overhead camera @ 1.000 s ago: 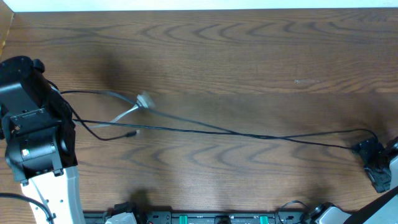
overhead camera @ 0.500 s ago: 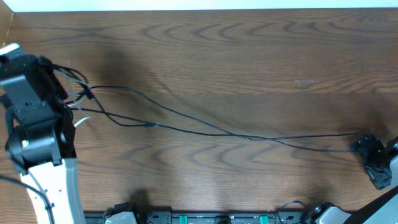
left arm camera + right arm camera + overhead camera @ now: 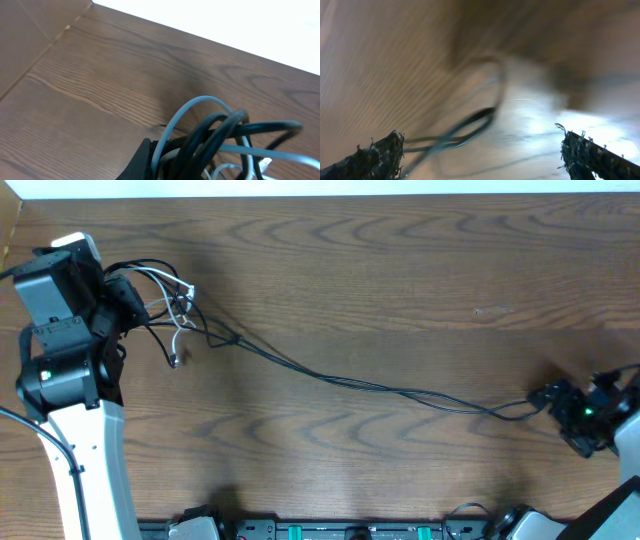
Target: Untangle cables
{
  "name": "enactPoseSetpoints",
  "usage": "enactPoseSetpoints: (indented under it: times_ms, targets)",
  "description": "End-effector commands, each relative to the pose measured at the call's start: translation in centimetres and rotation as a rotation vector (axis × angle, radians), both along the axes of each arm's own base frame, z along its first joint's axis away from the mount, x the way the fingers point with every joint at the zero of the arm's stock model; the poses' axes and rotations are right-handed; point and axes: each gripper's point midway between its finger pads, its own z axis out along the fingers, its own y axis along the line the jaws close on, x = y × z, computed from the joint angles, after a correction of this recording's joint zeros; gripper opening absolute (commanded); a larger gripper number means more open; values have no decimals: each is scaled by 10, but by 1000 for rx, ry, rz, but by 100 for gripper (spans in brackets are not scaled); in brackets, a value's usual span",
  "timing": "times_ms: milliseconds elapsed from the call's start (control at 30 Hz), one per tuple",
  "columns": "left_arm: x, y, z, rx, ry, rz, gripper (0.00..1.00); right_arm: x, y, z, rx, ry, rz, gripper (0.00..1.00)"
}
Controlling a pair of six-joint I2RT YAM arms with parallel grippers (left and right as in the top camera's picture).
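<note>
Left gripper [image 3: 127,301] clenches the bunched cables [image 3: 216,131], black and white loops together, while right gripper [image 3: 482,144] gapes wide, a black strand [image 3: 470,122] lying loose between its fingers.

L gripper [image 3: 128,302] clamped tight at far left, R gripper [image 3: 562,408] jaws spread wide at far right.

Cables [image 3: 350,383] — one black, one white — and a dark brown, wood-grained table [image 3: 400,260].

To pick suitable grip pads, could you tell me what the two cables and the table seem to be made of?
Black cable: likely rubber or plastic sheathing, smooth, bends freely. White cable: likely plastic, slightly glossy highlights. Table: wood or wood-look laminate, matte brown with visible grain.
</note>
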Motion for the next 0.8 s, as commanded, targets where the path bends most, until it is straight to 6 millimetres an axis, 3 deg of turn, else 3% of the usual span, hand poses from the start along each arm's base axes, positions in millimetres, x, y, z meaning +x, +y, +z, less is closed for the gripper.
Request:
enactPoseSetpoints:
  times_ms: [0,433,767]
  targets:
    - [4,-5,16,-59,-56,2,8,18,35,8,62,-60,142,99]
    - [11,-43,17,-146,-70,-153,8,58,154,38,165,-338,666,99]
    - [14,-104,14,-155,-43,-317,8,63,247,55,139,-510,1018,99]
